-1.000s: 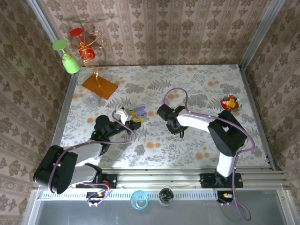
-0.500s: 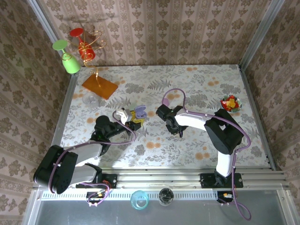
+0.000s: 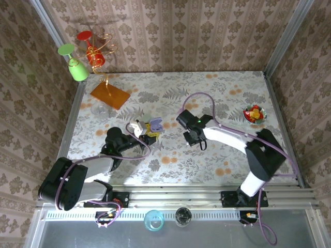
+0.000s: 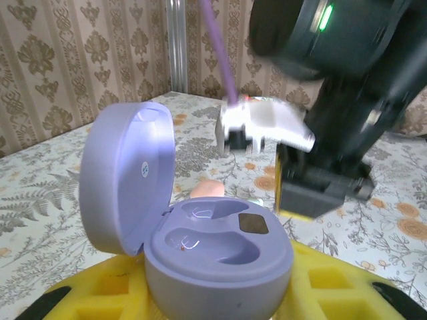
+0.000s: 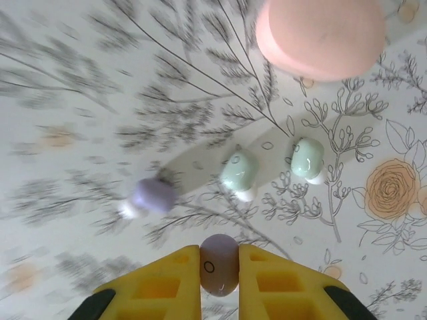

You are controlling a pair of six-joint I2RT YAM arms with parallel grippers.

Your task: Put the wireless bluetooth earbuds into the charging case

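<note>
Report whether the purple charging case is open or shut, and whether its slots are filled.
Open, empty: on the purple charging case the lid stands tilted back; both wells hold nothing.

Surface (image 3: 232,93): pale floral-print top, metal rail along the near edge. Far-left corner: flat orange plate (image 3: 110,95), with a clear glass piece (image 3: 99,109) just beside it on the near side. Right side: small dish of red and yellow sweets (image 3: 254,113). Mid-surface, loose in a rough row: purple earbud (image 5: 152,197), green earbud (image 5: 239,171), second green earbud (image 5: 307,159). Pink case (image 5: 320,33) sits near them, apart.
</note>
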